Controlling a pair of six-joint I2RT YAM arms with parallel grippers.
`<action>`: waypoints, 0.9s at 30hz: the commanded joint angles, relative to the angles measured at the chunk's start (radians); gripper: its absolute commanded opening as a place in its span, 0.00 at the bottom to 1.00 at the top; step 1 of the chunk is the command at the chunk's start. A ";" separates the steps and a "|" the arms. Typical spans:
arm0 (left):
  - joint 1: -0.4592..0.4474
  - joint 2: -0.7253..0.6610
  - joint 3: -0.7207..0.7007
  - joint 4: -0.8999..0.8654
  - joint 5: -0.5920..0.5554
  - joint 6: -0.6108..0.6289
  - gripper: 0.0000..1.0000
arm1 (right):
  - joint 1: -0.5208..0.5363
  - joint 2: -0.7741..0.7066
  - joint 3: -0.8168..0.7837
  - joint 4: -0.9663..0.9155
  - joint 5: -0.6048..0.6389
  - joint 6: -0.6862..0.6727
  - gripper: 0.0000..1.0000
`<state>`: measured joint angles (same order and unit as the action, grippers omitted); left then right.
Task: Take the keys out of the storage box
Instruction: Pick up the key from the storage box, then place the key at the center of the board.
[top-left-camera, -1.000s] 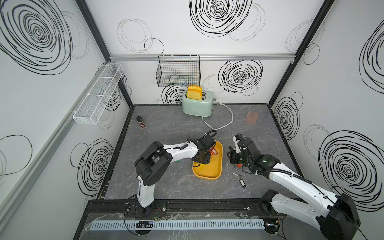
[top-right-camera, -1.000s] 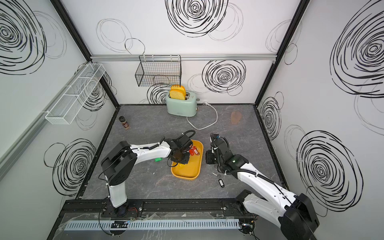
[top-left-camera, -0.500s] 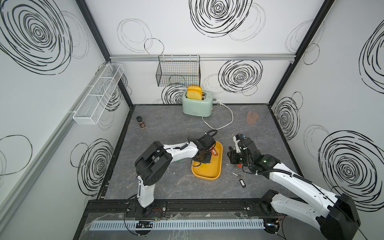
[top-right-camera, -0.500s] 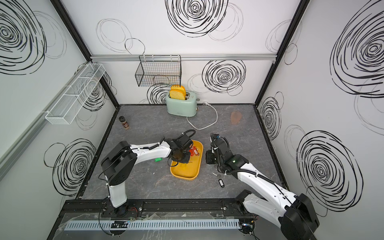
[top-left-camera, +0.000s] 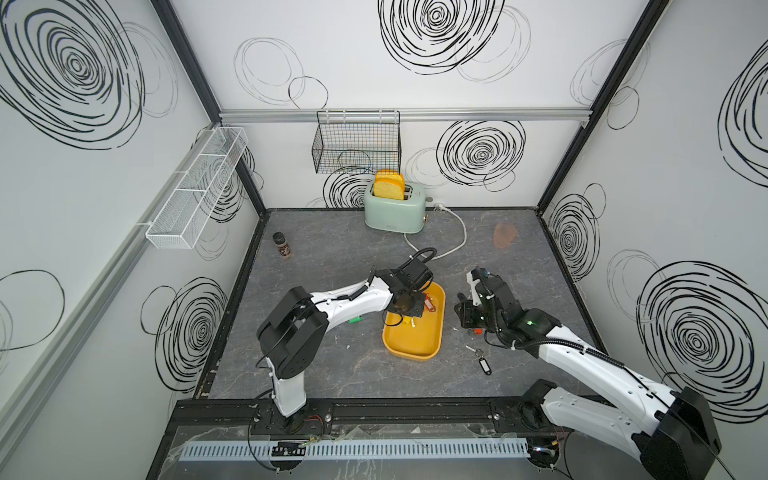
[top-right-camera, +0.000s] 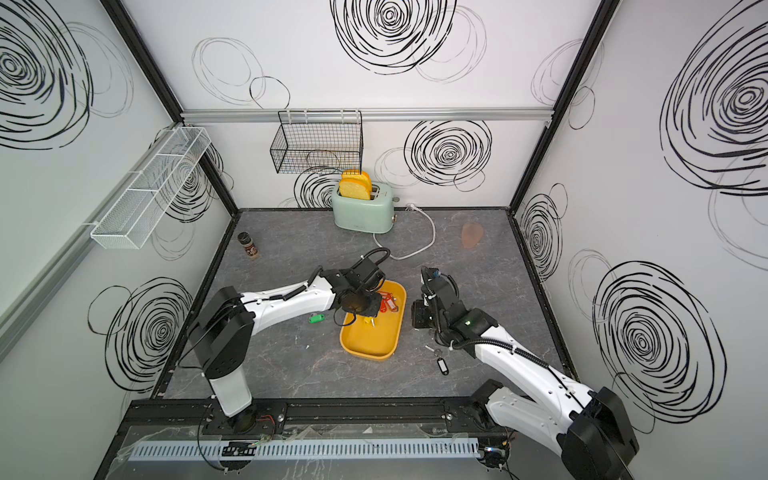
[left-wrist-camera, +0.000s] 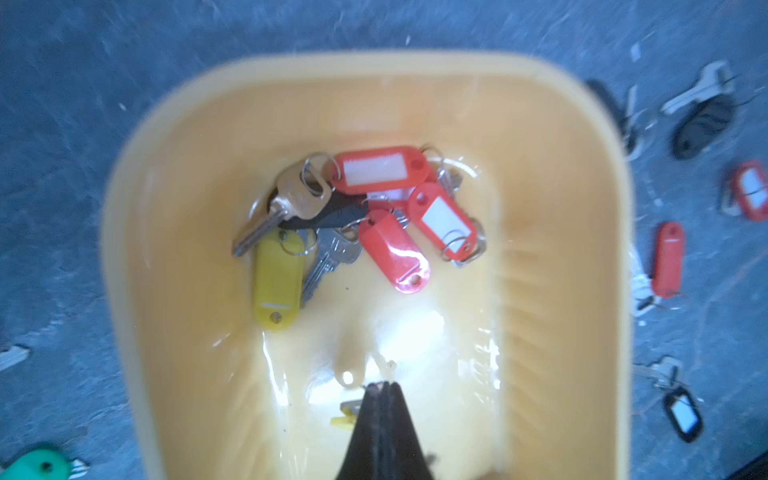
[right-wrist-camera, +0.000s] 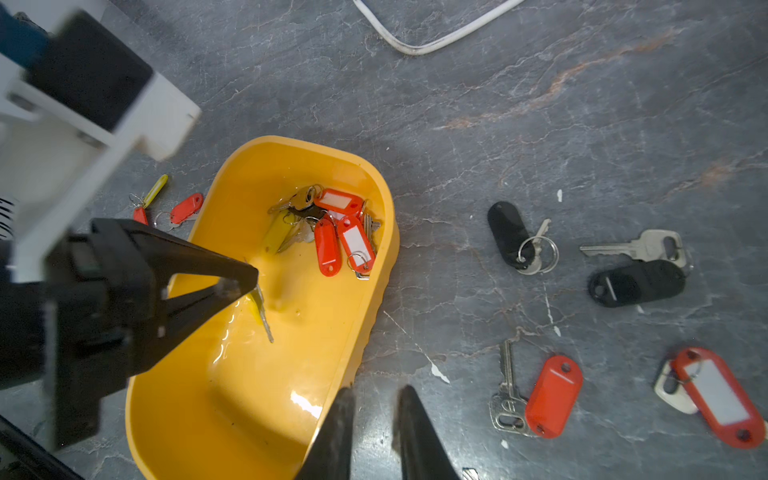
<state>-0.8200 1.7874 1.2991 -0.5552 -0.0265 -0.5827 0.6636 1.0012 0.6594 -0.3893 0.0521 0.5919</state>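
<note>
The mustard-yellow storage box (top-left-camera: 415, 347) (right-wrist-camera: 232, 395) lies mid-table. At its far end is a cluster of keys (left-wrist-camera: 374, 216) (right-wrist-camera: 328, 228) with red, yellow and black tags. Inside the box my left gripper (left-wrist-camera: 380, 384) (right-wrist-camera: 249, 277) is shut on a yellow-tagged key (right-wrist-camera: 262, 307), which hangs below its tips. Just outside the box's right rim my right gripper (right-wrist-camera: 374, 395) stands open a little, with only bare table between its fingers. More keys lie on the table: black-tagged (right-wrist-camera: 509, 230) and red-tagged (right-wrist-camera: 552, 395) ones to the right, and a green-tagged one (top-right-camera: 316, 318) to the left.
A mint toaster (top-left-camera: 395, 208) with bread stands at the back, and its white cable (top-left-camera: 457, 241) runs toward the box. A spice jar (top-left-camera: 281, 245) is at the back left. A black wire basket (top-left-camera: 357, 147) and a white mesh shelf (top-left-camera: 195, 195) hang on the walls.
My left gripper has closed on the yellow-tagged key inside the box. The left arm has visibly shifted, and the right gripper is unchanged.
</note>
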 joint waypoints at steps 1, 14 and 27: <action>0.005 -0.087 0.032 -0.037 -0.048 0.014 0.00 | -0.004 -0.011 0.007 0.001 0.002 0.009 0.24; 0.166 -0.474 -0.208 -0.101 -0.096 0.014 0.00 | 0.010 0.034 0.040 0.014 -0.016 0.005 0.24; 0.321 -0.619 -0.550 -0.063 -0.004 -0.006 0.01 | 0.039 0.100 0.077 0.029 -0.011 0.005 0.24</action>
<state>-0.5098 1.1751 0.7776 -0.6491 -0.0593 -0.5728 0.6956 1.0950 0.7059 -0.3744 0.0330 0.5911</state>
